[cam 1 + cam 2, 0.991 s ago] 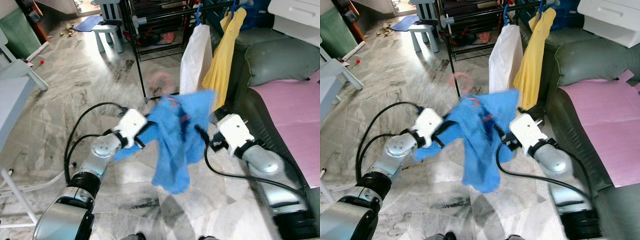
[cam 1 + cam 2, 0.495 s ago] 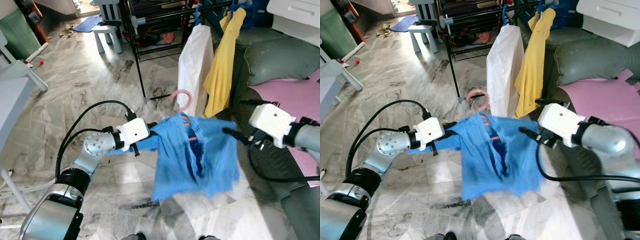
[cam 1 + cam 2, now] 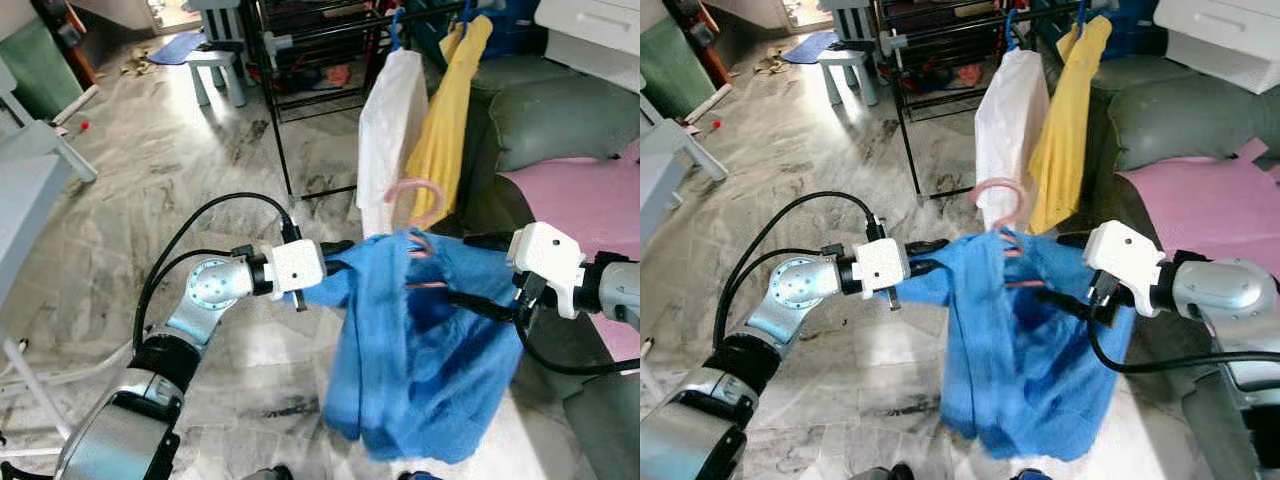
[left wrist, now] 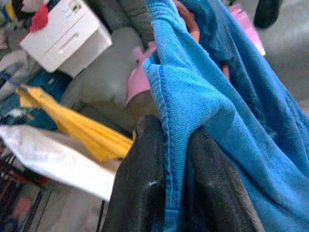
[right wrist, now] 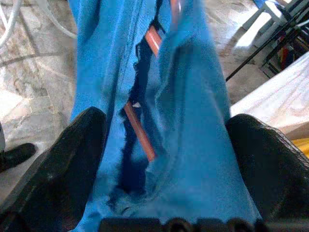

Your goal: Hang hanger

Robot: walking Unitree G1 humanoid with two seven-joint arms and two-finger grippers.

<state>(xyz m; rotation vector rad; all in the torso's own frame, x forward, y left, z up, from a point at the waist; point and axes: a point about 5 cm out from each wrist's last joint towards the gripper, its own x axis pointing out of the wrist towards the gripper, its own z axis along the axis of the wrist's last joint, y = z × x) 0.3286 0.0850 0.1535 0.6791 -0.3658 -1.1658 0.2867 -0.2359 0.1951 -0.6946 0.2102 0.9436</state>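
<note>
Carrying step: left gripper pinches blue shirt on pink hanger, right gripper wide open around it, near clothes rack; next, lifting hook onto rail.

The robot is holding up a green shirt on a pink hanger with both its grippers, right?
Not quite: the shirt is blue, not green, as the left eye view shows. The rest holds: it sits on a pink hanger, with the left gripper pinching one side of the cloth and the right gripper open around the other side.
</note>
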